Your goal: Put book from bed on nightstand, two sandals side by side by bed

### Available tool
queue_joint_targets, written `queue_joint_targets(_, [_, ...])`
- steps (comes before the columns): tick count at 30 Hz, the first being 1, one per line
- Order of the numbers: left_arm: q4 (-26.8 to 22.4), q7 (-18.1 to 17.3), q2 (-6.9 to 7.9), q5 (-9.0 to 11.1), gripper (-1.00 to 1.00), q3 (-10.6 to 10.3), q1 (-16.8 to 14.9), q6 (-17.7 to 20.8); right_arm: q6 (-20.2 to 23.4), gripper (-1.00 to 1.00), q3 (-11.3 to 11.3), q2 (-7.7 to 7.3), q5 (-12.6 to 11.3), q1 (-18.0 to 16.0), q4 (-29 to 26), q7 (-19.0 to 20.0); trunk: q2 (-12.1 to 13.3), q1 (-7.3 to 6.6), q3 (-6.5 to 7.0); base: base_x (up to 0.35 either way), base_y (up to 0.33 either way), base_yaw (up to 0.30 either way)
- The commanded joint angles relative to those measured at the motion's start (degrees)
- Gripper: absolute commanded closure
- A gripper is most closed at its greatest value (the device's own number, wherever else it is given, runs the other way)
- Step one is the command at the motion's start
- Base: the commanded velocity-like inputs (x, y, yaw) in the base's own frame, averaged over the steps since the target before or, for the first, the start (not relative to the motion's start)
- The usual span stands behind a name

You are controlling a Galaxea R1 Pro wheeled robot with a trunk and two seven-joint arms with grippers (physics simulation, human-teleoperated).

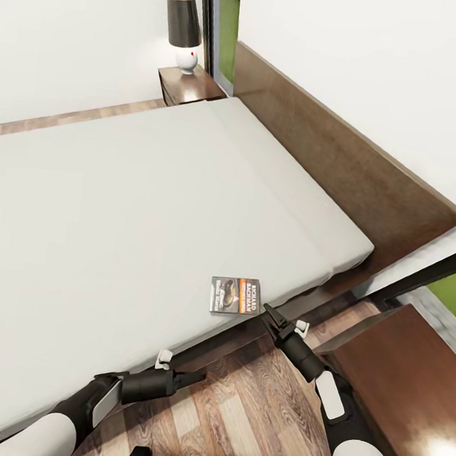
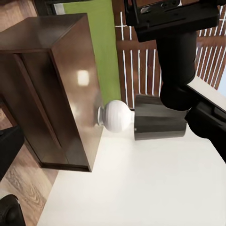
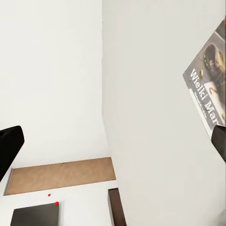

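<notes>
Item: book (image 1: 235,296), thin, light paperback (flexes) lying flat on bed (image 1: 119,211). Your right hand (image 1: 270,313), open, sits at its 4 o'clock; pinch the overhanging-side edge.

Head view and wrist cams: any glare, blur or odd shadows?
Head view: sharp; bright glare patch on the near nightstand top, soft shading under the bed edge, book lettering legible. Left wrist view: small specular spot on the nightstand top; lamp crisp. Right wrist view: flat, near-shadowless white; book cover cropped at the frame edge.
</notes>
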Motion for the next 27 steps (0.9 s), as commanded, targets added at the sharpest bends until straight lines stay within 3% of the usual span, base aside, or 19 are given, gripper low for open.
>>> queue_joint_targets(1, [0.0,-0.1,0.05,0.5,-1.0,-0.4,0.0,0.6,0.4,-1.0,-0.2,0.06,-0.1,0.0,0.0,0.1,-0.4,0.23,-0.22,0.0,0.0,0.0])
queue_joint_targets(18, [0.0,-0.1,0.02,0.5,-1.0,-0.4,0.0,0.8,0.4,-1.0,-0.2,0.06,-0.1,0.0,0.0,0.1,-7.3,3.96,-3.27,0.0,0.0,0.0])
queue_joint_targets(24, [-0.6,-0.1,-0.19,0.5,-1.0,-0.3,0.0,0.9,0.4,-1.0,-0.2,0.06,-0.1,0.0,0.0,0.1,-7.3,3.96,-3.27,0.0,0.0,0.0])
queue_joint_targets(27, [-3.2,-0.1,-0.06,0.5,-1.0,-0.2,-0.3,1.4,0.4,-1.0,-0.2,0.06,-0.1,0.0,0.0,0.1,-7.3,3.96,-3.27,0.0,0.0,0.0])
